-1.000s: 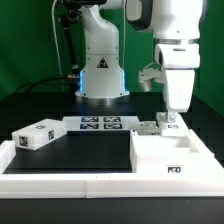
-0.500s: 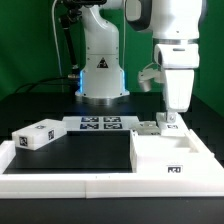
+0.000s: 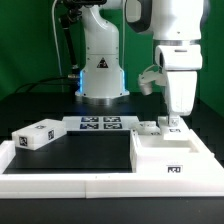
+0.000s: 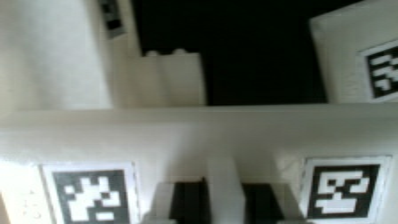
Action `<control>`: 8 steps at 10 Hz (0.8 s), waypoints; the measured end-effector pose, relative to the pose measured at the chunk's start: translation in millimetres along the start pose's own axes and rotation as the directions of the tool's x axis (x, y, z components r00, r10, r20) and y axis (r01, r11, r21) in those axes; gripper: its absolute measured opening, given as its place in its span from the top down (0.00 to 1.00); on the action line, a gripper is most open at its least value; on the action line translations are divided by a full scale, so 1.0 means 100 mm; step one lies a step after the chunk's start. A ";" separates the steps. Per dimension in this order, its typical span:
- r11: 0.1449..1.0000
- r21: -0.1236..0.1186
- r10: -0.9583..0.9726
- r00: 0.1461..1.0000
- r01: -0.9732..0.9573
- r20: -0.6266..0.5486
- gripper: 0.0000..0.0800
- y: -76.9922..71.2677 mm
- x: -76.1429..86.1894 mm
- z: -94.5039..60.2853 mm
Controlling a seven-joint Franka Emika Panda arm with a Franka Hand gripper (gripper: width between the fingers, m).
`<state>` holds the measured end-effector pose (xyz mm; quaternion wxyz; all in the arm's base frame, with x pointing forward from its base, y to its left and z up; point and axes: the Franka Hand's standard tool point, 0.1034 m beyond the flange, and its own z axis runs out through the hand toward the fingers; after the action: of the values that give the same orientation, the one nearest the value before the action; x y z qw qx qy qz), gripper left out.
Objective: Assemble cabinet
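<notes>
My gripper [image 3: 171, 122] is down at the half-built cabinet [image 3: 150, 160], most likely gripping a part, and one block [image 3: 38, 134] lies unfitted.

Exterior: frontal, mid-distance; wrist: close, looking down; shared: cabinet [image 3: 175, 160].

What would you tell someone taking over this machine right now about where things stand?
End effector: low at the back wall of the cabinet body, on the exterior view's right; nearly shut, likely on a part.
Loose white block lies apart on the exterior view's left, near the marker board.
Done: body partly built.
Left: the loose block likely joins it.
</notes>
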<state>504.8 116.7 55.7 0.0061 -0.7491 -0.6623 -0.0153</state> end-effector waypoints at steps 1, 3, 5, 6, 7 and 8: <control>1.000 -0.006 -0.002 1.000 0.002 -0.004 0.91 0.07 0.00 0.00; 1.000 -0.015 -0.010 1.000 0.010 -0.009 0.91 0.17 -0.01 0.00; 1.000 -0.013 -0.018 1.000 0.018 -0.008 0.91 0.19 -0.01 -0.01; 1.000 -0.013 -0.018 1.000 0.018 -0.008 0.91 0.19 -0.01 -0.01; 1.000 -0.013 -0.018 1.000 0.018 -0.008 0.91 0.19 -0.01 -0.01; 1.000 -0.013 -0.018 1.000 0.018 -0.008 0.91 0.20 0.00 0.00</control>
<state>524.8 114.0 56.3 0.0038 -0.7431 -0.6688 -0.0226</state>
